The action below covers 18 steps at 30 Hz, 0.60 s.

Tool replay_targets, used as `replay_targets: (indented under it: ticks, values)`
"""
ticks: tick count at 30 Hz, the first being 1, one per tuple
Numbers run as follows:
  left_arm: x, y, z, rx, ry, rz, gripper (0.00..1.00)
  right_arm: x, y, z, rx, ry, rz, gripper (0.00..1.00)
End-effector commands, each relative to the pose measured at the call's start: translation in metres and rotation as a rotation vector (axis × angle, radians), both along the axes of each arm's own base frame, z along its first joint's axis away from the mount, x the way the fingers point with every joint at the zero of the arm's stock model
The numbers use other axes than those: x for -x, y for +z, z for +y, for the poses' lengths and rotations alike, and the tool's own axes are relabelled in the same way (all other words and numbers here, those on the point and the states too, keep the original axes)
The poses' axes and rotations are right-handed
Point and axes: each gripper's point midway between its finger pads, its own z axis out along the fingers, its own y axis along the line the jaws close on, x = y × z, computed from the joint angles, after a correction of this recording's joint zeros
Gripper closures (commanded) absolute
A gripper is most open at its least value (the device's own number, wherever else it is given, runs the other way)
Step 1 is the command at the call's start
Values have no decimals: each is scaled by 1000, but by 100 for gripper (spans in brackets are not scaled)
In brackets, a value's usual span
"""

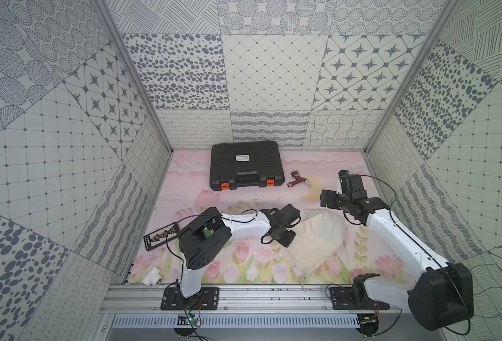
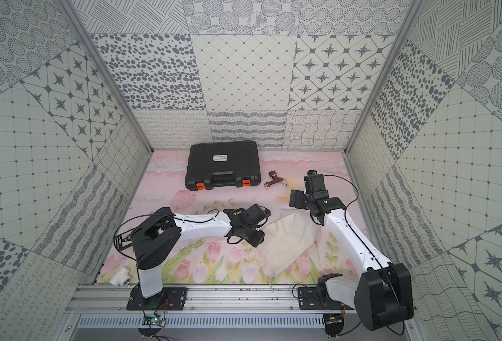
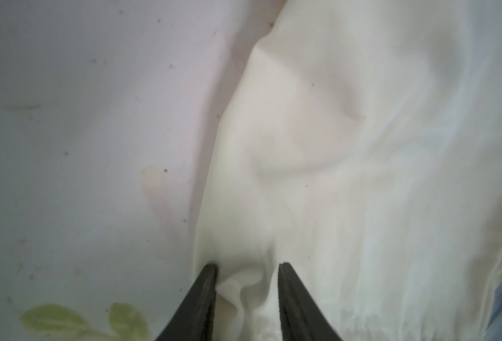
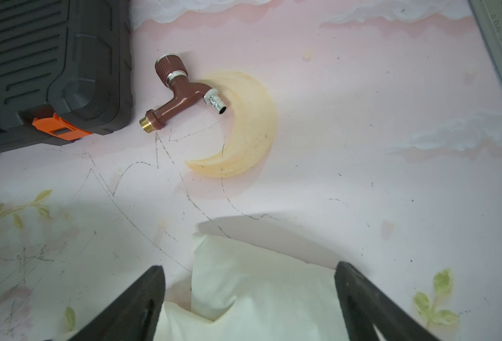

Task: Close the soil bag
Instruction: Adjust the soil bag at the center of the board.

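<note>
The soil bag [image 1: 317, 236] [image 2: 288, 236] is a cream cloth pouch lying flat on the flowered mat between the two arms. A thin pale cord [image 1: 303, 280] trails from its near end toward the front rail. My left gripper [image 1: 289, 237] [image 3: 246, 265] is down on the bag's left edge, its jaws drawn in on a bunched fold of the cloth [image 3: 332, 147]. My right gripper [image 1: 326, 200] [image 4: 249, 268] hangs open just above the bag's far corner [image 4: 258, 295], gripping nothing.
A black ribbed case [image 1: 245, 165] with orange latches lies at the back. A brown tap [image 1: 298, 178] [image 4: 184, 91] sits to its right. A black parts card [image 1: 161, 236] and a white pipe fitting [image 1: 152, 276] lie at the left, near the side wall.
</note>
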Motion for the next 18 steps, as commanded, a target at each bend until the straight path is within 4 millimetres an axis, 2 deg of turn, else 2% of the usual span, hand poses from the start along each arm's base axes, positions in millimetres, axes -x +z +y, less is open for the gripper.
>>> replay_targets:
  ticks: [1,4,5,7,9,15,18]
  values:
    - [0,-26,25,-165,0,-10,71,-4,8,4,-29,4,-39,5]
    - [-8,-28,31,-181,22,-21,95,-3,7,9,-42,27,-34,5]
    - [-12,-27,34,-180,34,-21,100,-2,6,11,-45,37,-32,5]
    - [-23,-23,44,-172,66,-21,100,0,5,16,-45,60,-29,5]
    - [-43,-10,55,-147,105,-37,100,2,6,23,-39,90,-38,5]
    - [-100,44,76,-29,185,-70,100,8,14,54,-41,212,-92,5]
    - [-112,75,73,58,197,-75,100,11,14,72,-28,277,-116,5]
